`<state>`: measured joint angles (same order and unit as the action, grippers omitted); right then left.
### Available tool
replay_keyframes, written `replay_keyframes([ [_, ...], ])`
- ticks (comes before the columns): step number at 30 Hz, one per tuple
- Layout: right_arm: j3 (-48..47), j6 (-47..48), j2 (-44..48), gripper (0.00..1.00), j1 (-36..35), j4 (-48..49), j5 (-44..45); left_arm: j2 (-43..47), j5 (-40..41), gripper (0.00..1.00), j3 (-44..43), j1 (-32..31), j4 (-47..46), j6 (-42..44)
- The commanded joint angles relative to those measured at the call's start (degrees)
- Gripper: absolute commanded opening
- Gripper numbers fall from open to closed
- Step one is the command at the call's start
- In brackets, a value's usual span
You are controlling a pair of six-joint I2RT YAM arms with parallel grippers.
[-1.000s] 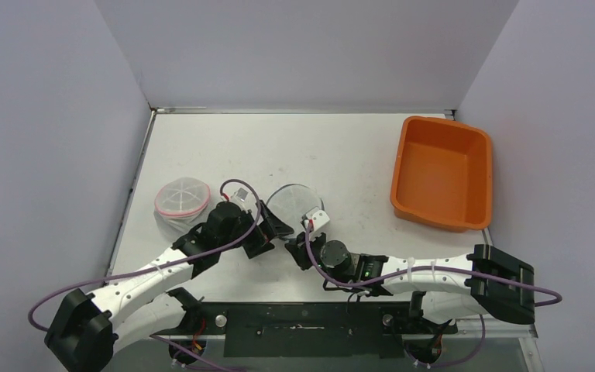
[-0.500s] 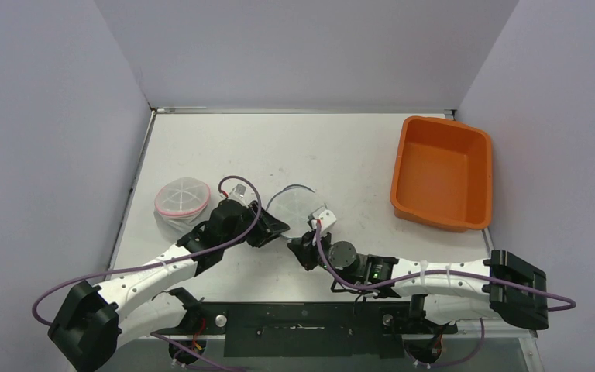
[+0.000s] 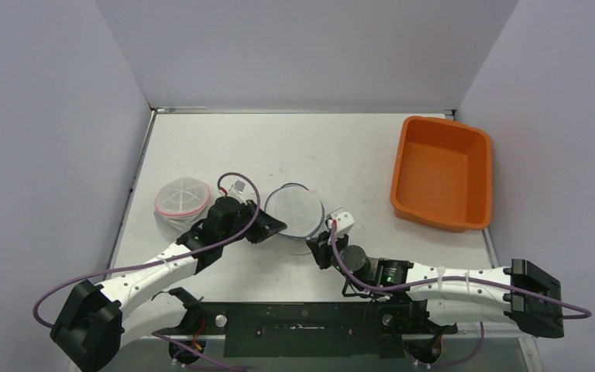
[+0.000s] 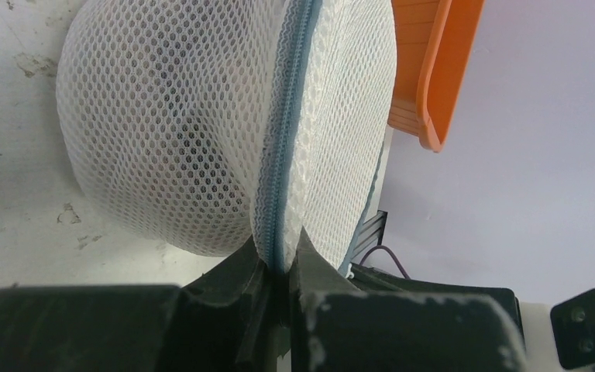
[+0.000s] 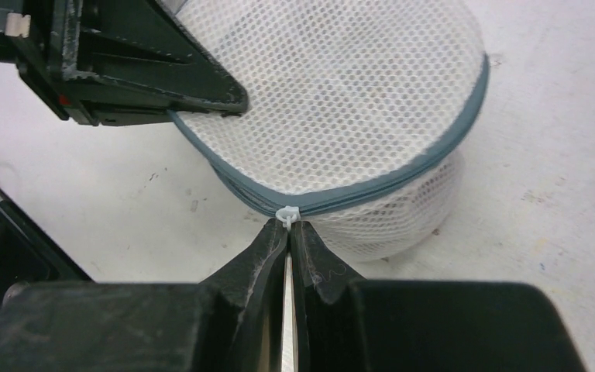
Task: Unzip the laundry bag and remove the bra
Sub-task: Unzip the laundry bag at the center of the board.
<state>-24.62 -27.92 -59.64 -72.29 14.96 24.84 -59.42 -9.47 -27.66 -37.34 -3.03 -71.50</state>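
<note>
The laundry bag (image 3: 296,211) is a round white mesh pouch with a blue-grey zipper (image 4: 283,155) around its rim, lying at the table's near middle. My left gripper (image 3: 273,227) is shut on the bag's zipped edge at its left side, and the seam is pinched between the fingers (image 4: 280,260). My right gripper (image 3: 320,245) is at the bag's near right edge. It is shut on the small white zipper pull (image 5: 287,215), with the fingertips (image 5: 288,229) nearly touching. The bra is hidden inside; only a dark shape (image 4: 194,147) shows through the mesh.
A second mesh pouch with a pink rim (image 3: 182,199) lies just left of the left wrist. An orange bin (image 3: 441,172) stands at the right edge of the table. Both arms reach in low from the near edge, close together.
The left gripper was open and has shut on the bag's zipped edge. The right arm has moved right along the rim with the zipper pull, and its elbow has swung right.
</note>
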Motion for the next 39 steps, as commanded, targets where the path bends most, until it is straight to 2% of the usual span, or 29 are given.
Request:
replay_keyframes([
  [1, 0.8, -2.5, 4.0, 0.05, 0.5, -4.7, 7.5, -0.2, -1.1, 0.0, -0.6, 1.7, -3.3, 2.4],
  [7, 2.4, -0.7, 7.1, 0.05, -0.5, -3.2, 5.5, -1.1, -4.9, 0.01, -0.3, 3.3, -8.3, 3.6],
  [12, 3.1, -0.5, 6.4, 0.05, -2.7, 0.2, 4.7, -8.1, -11.1, 0.03, -8.1, 4.7, -9.1, 6.5],
  [18, 2.4, -1.2, 0.7, 0.05, -4.1, 7.0, 4.6, -19.2, -15.5, 0.12, -16.1, 5.7, -11.4, 8.6],
  [20, 1.9, -1.1, -1.1, 0.05, -4.2, 8.8, 4.0, -20.1, -16.7, 0.26, -15.6, 6.5, -11.1, 8.2],
  [22, 1.2, -0.8, -2.7, 0.05, -4.3, 9.8, 3.4, -18.5, -16.1, 0.5, -14.1, 7.3, -8.9, 8.6],
  [26, 0.3, 0.0, -4.3, 0.05, -4.0, 11.3, 2.5, -10.4, -11.0, 0.98, -12.5, 8.5, 4.6, 12.8],
  [31, -1.6, 0.6, -7.0, 0.05, -3.4, 12.2, 0.6, 1.0, -6.5, 0.96, -8.9, 8.6, 16.3, 15.1],
  [36, -2.8, 0.9, -9.6, 0.05, -2.9, 14.3, -1.5, 9.4, -7.1, 0.96, -1.6, 6.4, 8.8, 7.1],
  [39, -3.8, 1.2, -10.9, 0.05, -2.7, 14.9, -2.8, 9.1, -4.7, 0.96, -1.7, 3.3, 6.2, 5.9],
])
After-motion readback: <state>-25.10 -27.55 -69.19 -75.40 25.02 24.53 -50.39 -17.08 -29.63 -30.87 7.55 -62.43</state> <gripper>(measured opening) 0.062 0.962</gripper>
